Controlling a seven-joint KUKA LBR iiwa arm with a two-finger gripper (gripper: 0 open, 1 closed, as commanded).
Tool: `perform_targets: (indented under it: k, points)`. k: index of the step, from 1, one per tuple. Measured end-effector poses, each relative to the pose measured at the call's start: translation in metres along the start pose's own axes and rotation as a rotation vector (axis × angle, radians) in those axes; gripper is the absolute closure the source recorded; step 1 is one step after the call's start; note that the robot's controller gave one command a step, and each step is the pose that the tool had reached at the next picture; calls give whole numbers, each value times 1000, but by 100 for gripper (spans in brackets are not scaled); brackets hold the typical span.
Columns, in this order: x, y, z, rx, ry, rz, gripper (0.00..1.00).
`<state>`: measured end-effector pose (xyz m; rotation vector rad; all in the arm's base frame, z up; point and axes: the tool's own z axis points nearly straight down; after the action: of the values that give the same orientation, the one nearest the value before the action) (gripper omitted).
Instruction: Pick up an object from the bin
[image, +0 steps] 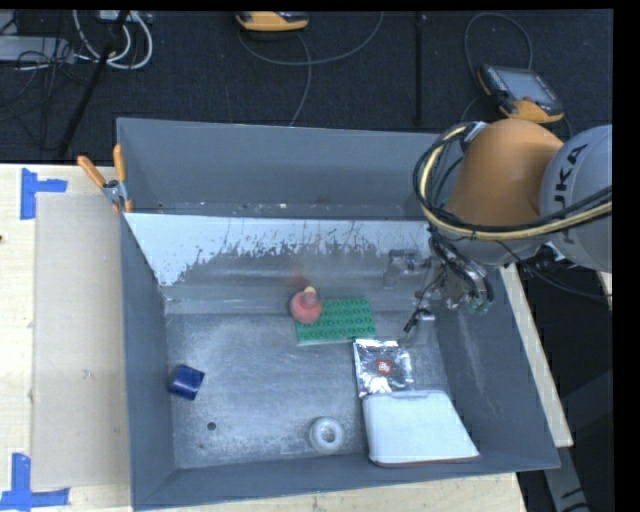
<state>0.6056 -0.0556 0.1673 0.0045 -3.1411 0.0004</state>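
My gripper (414, 320) hangs at the right side of the bin, close to the right wall. Just below and left of it lies a crinkled silver foil packet (382, 366) with a red spot on it. A green studded plate (336, 321) lies flat to the gripper's left, a short gap away. A pink rounded toy (306, 304) with a yellow top rests at the plate's upper left corner. Nothing shows in the gripper.
A white flat pad (415, 428) lies in the front right corner, touching the foil packet. A small clear ring (326, 433) sits near the front wall. A blue block (186, 381) lies at the front left. The arm's orange dome and cables overhang the right rim.
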Motion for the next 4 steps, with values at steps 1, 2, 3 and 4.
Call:
perform_targets:
  k: [1,2,3,4]
  points:
    - [34,1,97,0,-7,-306,0]
    - [34,1,96,0,-5,-306,100]
    - [42,9,-27,1,-8,-334,100]
    - [29,0,-123,3,-11,-360,100]
